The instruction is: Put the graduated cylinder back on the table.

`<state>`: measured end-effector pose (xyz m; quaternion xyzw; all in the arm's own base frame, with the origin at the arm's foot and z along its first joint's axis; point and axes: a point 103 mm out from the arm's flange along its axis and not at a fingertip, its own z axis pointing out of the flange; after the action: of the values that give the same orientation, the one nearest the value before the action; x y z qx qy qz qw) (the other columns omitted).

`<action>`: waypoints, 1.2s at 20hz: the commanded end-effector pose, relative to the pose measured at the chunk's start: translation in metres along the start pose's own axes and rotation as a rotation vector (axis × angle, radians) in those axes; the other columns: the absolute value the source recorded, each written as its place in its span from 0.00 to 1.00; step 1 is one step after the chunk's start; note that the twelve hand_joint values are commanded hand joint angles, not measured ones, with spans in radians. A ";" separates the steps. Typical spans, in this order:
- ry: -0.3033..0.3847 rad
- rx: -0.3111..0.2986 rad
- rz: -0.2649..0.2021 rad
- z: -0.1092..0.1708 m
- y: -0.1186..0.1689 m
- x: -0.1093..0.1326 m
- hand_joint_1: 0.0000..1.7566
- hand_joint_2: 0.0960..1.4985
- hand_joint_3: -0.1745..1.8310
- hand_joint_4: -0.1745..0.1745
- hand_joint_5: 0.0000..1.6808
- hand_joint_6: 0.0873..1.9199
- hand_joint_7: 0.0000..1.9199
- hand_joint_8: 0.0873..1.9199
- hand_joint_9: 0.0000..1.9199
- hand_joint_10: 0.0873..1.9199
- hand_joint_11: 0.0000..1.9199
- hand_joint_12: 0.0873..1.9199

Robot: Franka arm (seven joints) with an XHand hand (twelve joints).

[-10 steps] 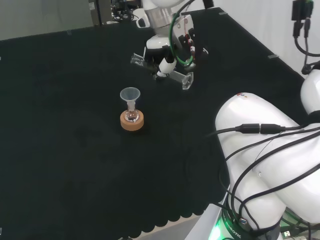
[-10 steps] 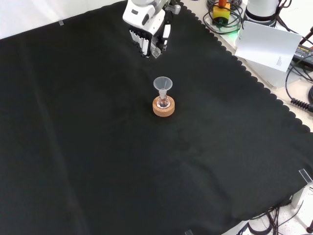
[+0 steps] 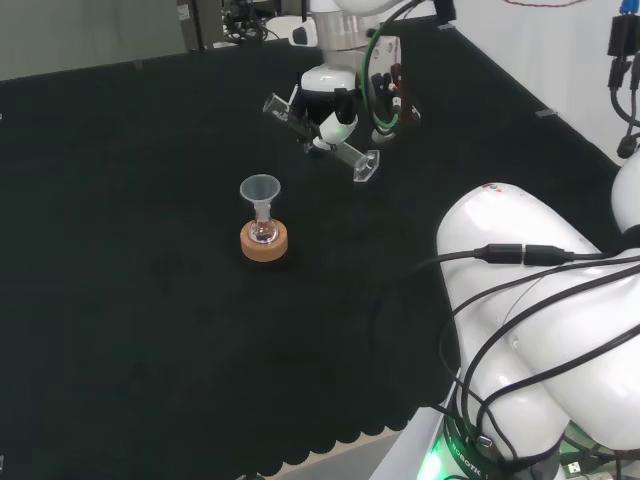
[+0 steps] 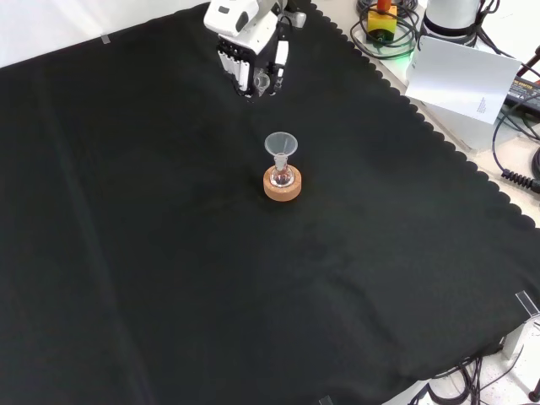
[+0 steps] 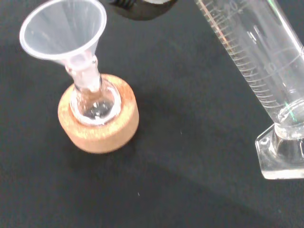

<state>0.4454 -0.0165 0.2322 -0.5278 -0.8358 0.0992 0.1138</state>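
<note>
The hand (image 3: 345,100) hangs above the cloth (image 3: 150,300) with its fingers curled round the cylinder (image 3: 322,137), which it carries tilted, foot lower and toward the head view's right, clear of the cloth; in the front view the hand (image 4: 249,51) sits near the top, beyond the flask (image 4: 282,175); the flask rests in a cork stand (image 4: 282,186) with a funnel (image 4: 280,144) in its neck (clear plastic); the wrist view shows the cylinder's graduated wall (image 5: 259,57) and foot beside them.

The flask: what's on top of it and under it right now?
A clear funnel sits in the flask neck; a cork ring holds it. The cloth beneath the ring is covered. The hand holds the graduated cylinder apart.
</note>
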 end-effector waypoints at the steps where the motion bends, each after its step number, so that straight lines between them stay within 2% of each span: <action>1: 0.152 -0.129 -0.007 0.013 0.013 -0.028 0.63 0.69 0.08 0.64 0.65 0.40 0.77 0.03 0.84 0.00 0.74 0.30; 3: 0.213 -0.167 -0.015 0.017 0.019 -0.037 0.63 0.69 0.08 0.64 0.65 0.41 0.77 0.03 0.84 0.00 0.74 0.30; 6: 0.254 -0.198 -0.034 0.023 0.028 -0.045 0.63 0.69 0.08 0.64 0.65 0.41 0.77 0.03 0.84 0.00 0.74 0.30; 12: 0.298 -0.231 -0.055 0.035 0.048 -0.050 0.63 0.69 0.08 0.64 0.65 0.41 0.77 0.03 0.84 0.00 0.75 0.30; 14: 0.336 -0.245 -0.080 0.039 0.055 -0.050 0.63 0.69 0.08 0.64 0.65 0.41 0.77 0.03 0.84 0.00 0.75 0.30; 19: 0.396 -0.293 -0.081 0.047 0.070 -0.052 0.63 0.69 0.08 0.65 0.65 0.41 0.77 0.02 0.84 0.00 0.75 0.30; 21: 0.413 -0.292 -0.091 0.052 0.076 -0.051 0.63 0.69 0.08 0.65 0.65 0.41 0.77 0.02 0.84 0.00 0.75 0.30; 24: 0.446 -0.337 -0.094 0.057 0.081 -0.050 0.63 0.69 0.08 0.65 0.65 0.41 0.77 0.02 0.84 0.00 0.75 0.30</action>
<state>0.5118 -0.0350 0.1629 -0.5127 -0.8251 -0.1261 0.2013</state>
